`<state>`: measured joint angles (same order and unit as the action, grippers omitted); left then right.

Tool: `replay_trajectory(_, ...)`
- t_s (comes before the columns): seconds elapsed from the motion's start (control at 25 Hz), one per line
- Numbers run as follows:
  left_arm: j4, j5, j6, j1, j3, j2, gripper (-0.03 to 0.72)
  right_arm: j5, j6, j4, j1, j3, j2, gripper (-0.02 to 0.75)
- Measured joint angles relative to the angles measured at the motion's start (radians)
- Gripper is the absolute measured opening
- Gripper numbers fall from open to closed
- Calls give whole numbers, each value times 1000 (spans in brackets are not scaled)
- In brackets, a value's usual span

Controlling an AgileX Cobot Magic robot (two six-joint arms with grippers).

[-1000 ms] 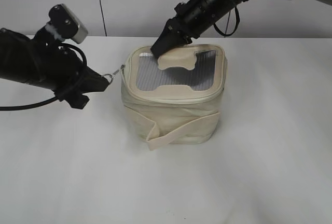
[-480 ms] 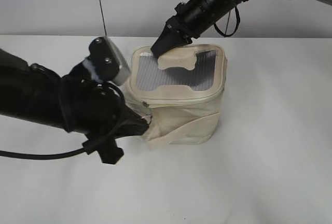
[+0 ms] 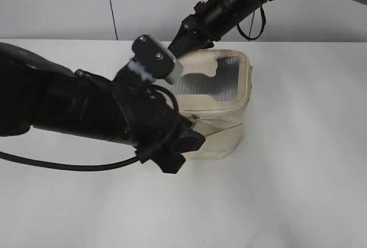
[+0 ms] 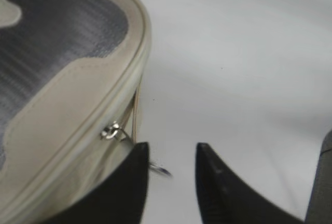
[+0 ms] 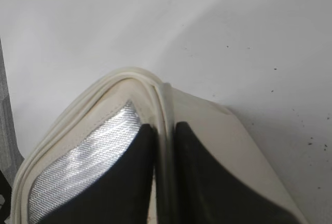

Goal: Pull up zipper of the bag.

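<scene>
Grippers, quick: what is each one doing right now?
Left gripper: open, ring pull beside one finger.
Right gripper: shut on the bag rim.

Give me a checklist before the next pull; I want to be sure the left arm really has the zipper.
1. Right gripper clamped on the rim to steady it: ok.
2. Bag upright on the table: ok.
3. Slider in sight on the zipper: ok.
4. Ring pull gripped by the left gripper: jaws stand apart, ring lies beside one finger: not ok.
5. Zipper closed behind the slider: cannot tell.
</scene>
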<state>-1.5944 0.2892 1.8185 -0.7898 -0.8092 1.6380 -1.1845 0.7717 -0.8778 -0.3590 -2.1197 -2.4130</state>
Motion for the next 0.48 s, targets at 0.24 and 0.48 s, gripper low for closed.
replay_trajectory(0.24,226,127,-290,126,73,-96,535,-4,-144,130,44,-8,52,353)
replay_trajectory(0.48,424,279,-451,352,-26,-175,470,0,-219,149,182,90,205,317)
